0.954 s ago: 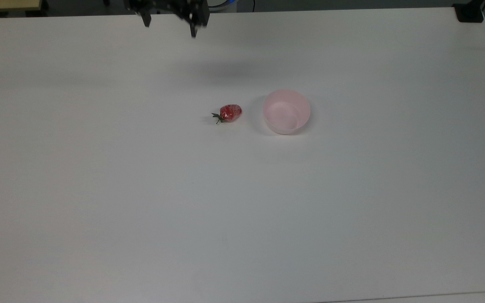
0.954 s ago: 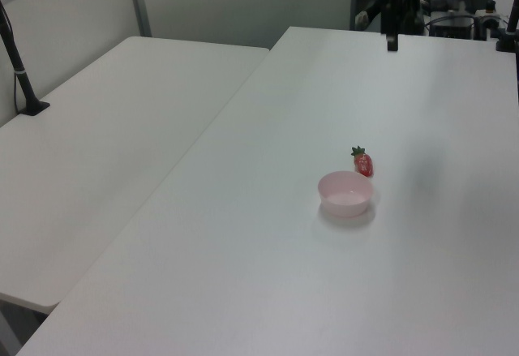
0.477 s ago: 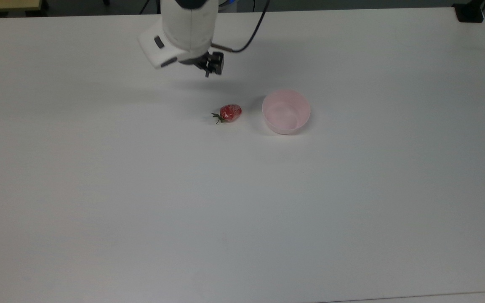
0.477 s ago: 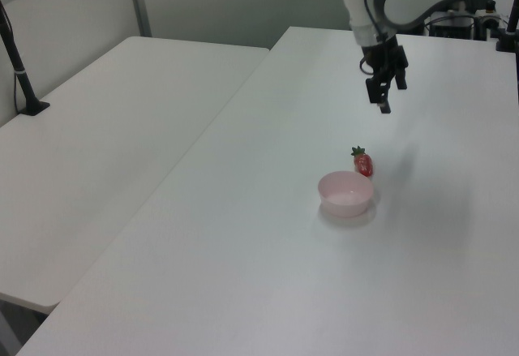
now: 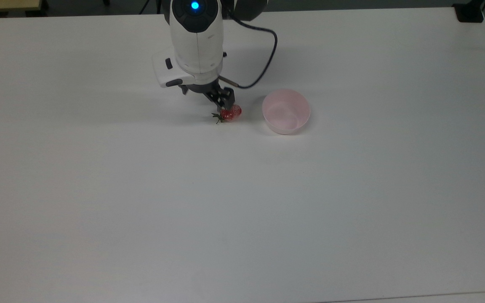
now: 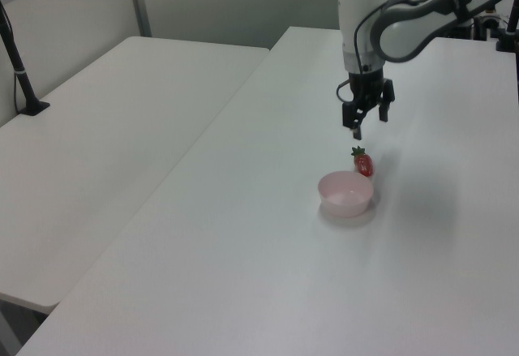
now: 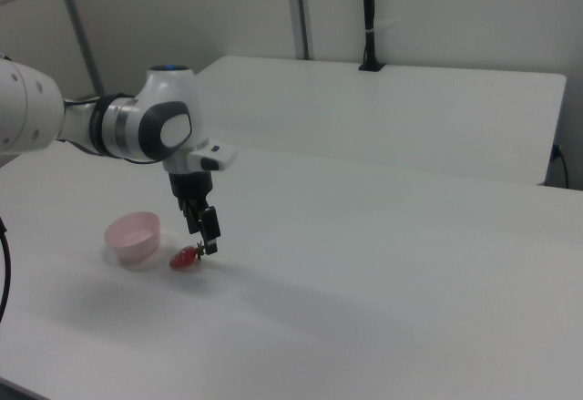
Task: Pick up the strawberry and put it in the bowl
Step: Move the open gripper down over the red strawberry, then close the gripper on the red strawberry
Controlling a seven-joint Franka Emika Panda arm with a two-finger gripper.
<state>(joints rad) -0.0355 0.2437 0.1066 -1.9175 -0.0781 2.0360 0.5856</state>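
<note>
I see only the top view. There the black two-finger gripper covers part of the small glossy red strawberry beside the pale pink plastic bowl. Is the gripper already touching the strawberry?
Observer: No. In the left view the gripper hangs above the strawberry, with a small gap between them.
Operator: Are the fingers open?
Observer: Yes. The left view shows the two fingers spread apart.
Operator: Is the strawberry lifted?
Observer: No. In the right view it lies on the white table, beside the bowl.
</note>
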